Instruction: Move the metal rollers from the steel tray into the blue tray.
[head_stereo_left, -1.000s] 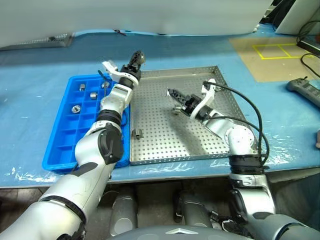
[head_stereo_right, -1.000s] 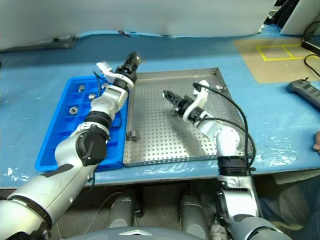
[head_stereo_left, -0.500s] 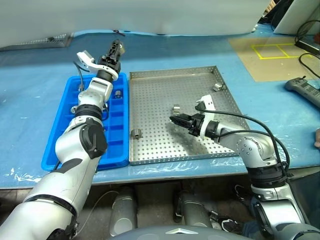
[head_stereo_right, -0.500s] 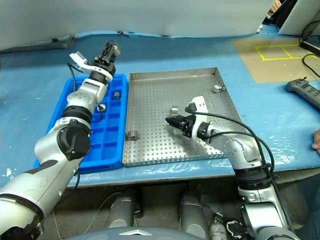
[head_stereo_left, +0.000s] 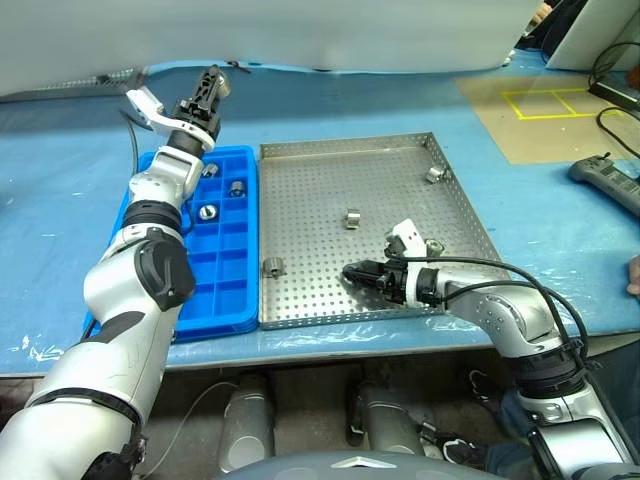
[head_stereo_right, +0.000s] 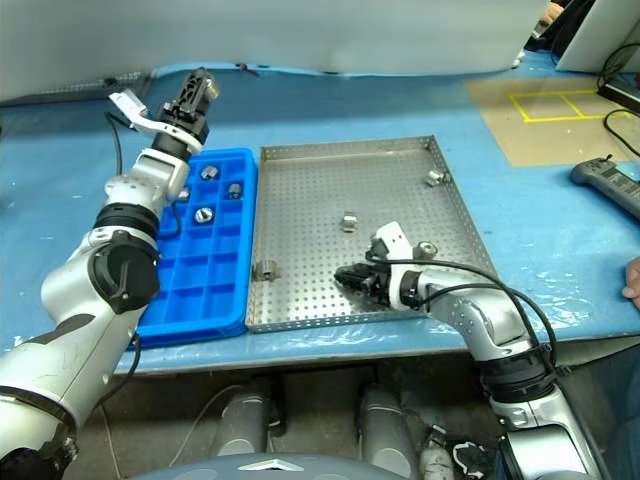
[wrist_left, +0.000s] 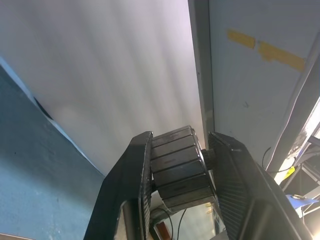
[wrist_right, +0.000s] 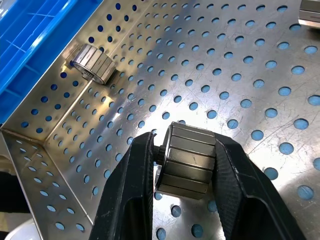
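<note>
low over the near part of the large perforated silver steel tray (head_stereo_left: 330, 210), the right gripper (head_stereo_left: 352, 272) is clamped on a small shiny ribbed metal roller (wrist_right: 186, 161). several more rollers (head_stereo_left: 207, 212) lie in the bright blue gridded plastic tray (head_stereo_left: 225, 290). beyond its far end, the raised left gripper (head_stereo_left: 208, 82) clamps another roller (wrist_left: 180, 167).

Blue-covered table (head_stereo_left: 80, 200), white wall (head_stereo_left: 300, 30)

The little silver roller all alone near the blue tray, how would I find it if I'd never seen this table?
Find the steel tray with the holes. Follow its side that runs along the blue tray, toward the near corner. There a metal roller lies right by the rim, alone; the other loose rollers lie farther off, toward the tray's middle and far side.
</note>
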